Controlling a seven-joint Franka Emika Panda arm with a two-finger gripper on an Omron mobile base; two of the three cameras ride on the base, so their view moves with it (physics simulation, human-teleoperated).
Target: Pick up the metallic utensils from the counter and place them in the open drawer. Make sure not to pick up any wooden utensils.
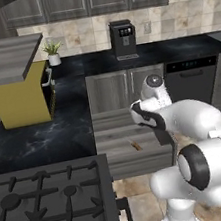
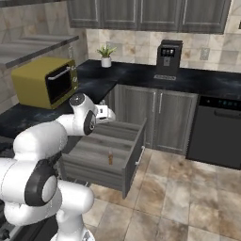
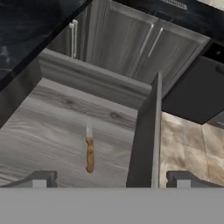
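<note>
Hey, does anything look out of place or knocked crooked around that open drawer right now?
Nothing stands out. A brown-handled knife lies flat on the floor of the open drawer, apart from its walls. The gripper hangs open above the inside of the drawer, holding nothing.

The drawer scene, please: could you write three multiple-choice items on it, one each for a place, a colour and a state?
1. Where does the knife lie?
A. on the stove
B. in the drawer
C. on the floor

2. What colour is the microwave?
A. yellow
B. red
C. white

3. How does the gripper stand?
A. shut on the knife
C. shut on nothing
B. open, holding nothing

Answers:
1 B, the hand view shows the knife flat on the drawer's bottom.
2 A, its casing is yellow on the counter.
3 B, the fingertips stand wide apart above the drawer with nothing between them.
</note>
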